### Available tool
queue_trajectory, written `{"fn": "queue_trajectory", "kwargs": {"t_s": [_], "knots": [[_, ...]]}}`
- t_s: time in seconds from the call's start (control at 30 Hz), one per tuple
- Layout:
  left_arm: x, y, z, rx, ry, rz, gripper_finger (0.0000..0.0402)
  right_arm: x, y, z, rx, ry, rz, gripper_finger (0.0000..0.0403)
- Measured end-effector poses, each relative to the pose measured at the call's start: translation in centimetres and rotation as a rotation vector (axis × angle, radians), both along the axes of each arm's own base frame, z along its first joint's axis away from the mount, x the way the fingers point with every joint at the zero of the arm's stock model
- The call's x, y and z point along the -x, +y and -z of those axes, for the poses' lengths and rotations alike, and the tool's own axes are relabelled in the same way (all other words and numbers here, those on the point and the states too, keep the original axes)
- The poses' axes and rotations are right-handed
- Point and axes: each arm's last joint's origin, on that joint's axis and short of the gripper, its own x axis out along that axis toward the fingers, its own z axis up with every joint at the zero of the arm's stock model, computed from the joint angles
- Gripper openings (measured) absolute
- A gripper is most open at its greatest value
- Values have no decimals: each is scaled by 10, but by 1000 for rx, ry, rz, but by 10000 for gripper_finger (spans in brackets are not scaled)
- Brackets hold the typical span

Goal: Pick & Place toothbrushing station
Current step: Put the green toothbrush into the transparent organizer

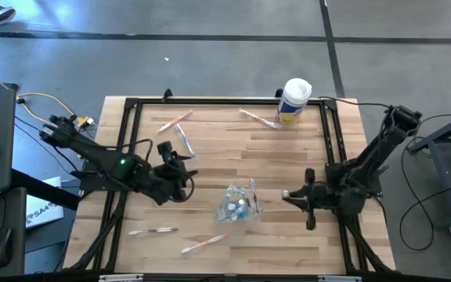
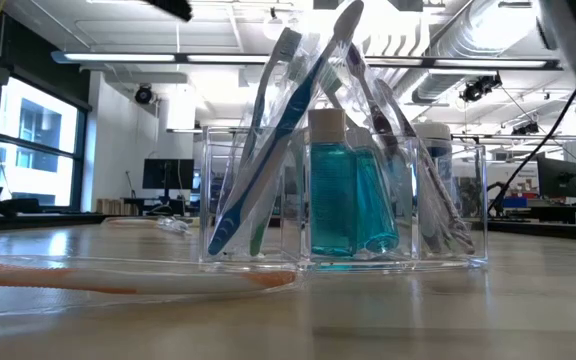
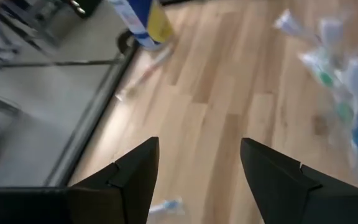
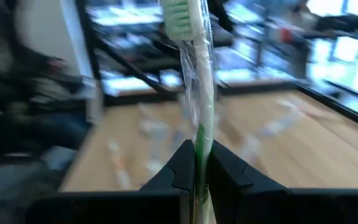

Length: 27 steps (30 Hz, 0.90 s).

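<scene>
The right tool [image 4: 197, 163] is clamped on a wrapped green toothbrush [image 4: 194, 68], held upright, probably for dropping into the toothbrushing station [image 1: 239, 202] just beside it near mid-tabletop. The left tool [image 3: 197, 168] hovers open and empty, left of the station.

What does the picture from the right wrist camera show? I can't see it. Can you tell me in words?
The right gripper is shut on a green toothbrush in a clear wrapper, holding it upright with the bristles on top. The wooden table lies blurred behind it.
</scene>
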Motion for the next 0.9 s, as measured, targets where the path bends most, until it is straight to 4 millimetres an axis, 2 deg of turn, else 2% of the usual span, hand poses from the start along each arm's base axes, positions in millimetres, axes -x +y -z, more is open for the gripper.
{"fn": "queue_trajectory", "kwargs": {"t_s": [0.17,0.33,0.43,0.53,0.7,0.9], "knots": [[7,3,32,39,16,-6,223,-6,-11,7,-10,-182,-224,15],[12,5,62,107,-31,24,223,-21,-31,23,-2,-213,-241,15],[16,6,76,135,-72,32,223,-32,-35,26,0,-250,-305,15],[19,8,86,156,-99,41,223,-42,-37,32,14,-283,-350,15],[22,9,95,176,-134,44,223,-55,-41,45,16,-289,-322,15],[22,9,96,183,-145,44,223,-69,-47,57,-6,-274,-276,15]]}}
